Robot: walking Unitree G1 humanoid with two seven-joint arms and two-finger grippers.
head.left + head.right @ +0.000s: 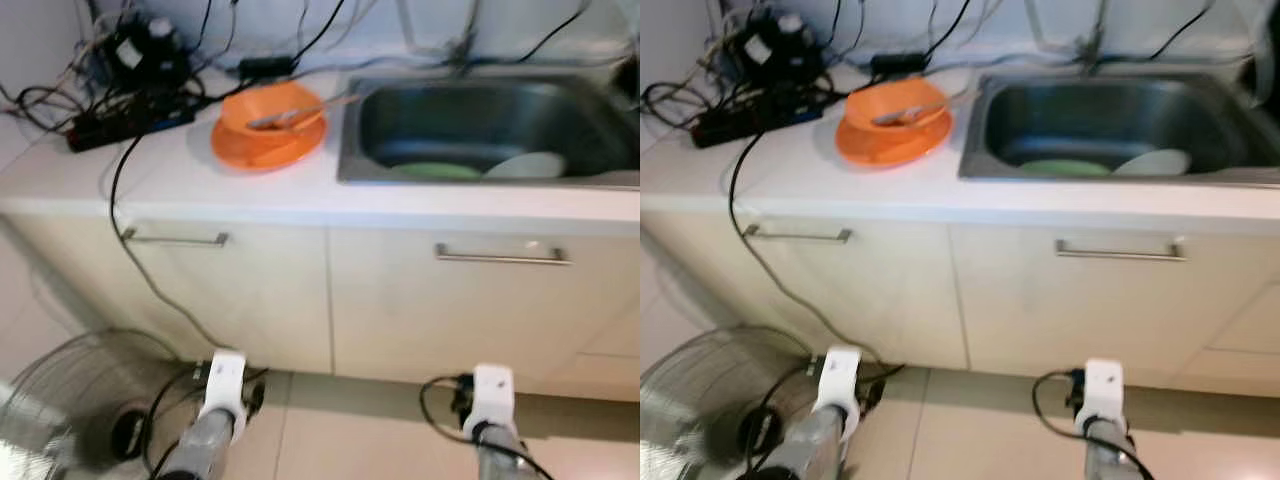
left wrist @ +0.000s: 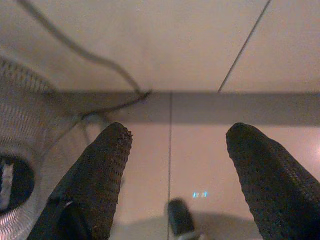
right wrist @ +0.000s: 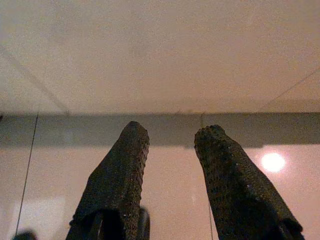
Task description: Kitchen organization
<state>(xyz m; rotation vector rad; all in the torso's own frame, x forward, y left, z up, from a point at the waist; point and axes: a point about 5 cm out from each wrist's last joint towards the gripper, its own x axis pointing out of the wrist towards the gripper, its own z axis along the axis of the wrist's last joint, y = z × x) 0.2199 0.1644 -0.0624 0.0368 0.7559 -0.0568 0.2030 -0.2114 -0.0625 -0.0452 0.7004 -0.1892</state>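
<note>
Up on the counter (image 1: 200, 180), in the upper middle of the frame, sits an orange bowl (image 1: 272, 108) on an orange plate (image 1: 262, 148), with a utensil (image 1: 290, 115) lying across the bowl and its handle pointing toward the sink (image 1: 480, 120). Two more dishes lie in the basin, a green one (image 1: 435, 171) and a white one (image 1: 528, 165), touching each other. A tangle of cables and a power strip (image 1: 125, 125) crowds the upper left, and a fan (image 1: 60, 400) stands on the floor at lower left.

Both arms hang low in front of the cabinet doors. The left gripper (image 2: 172, 165) has its fingers spread wide with nothing between them; the right gripper (image 3: 170, 165) is parted more narrowly, also empty.

The orange pieces look like light, stiff plastic, probably smooth and a bit slippery. I'd pinch the plate's rim, or the bowl's lip away from the utensil, which seems loose and could slide off if tilted.
</note>
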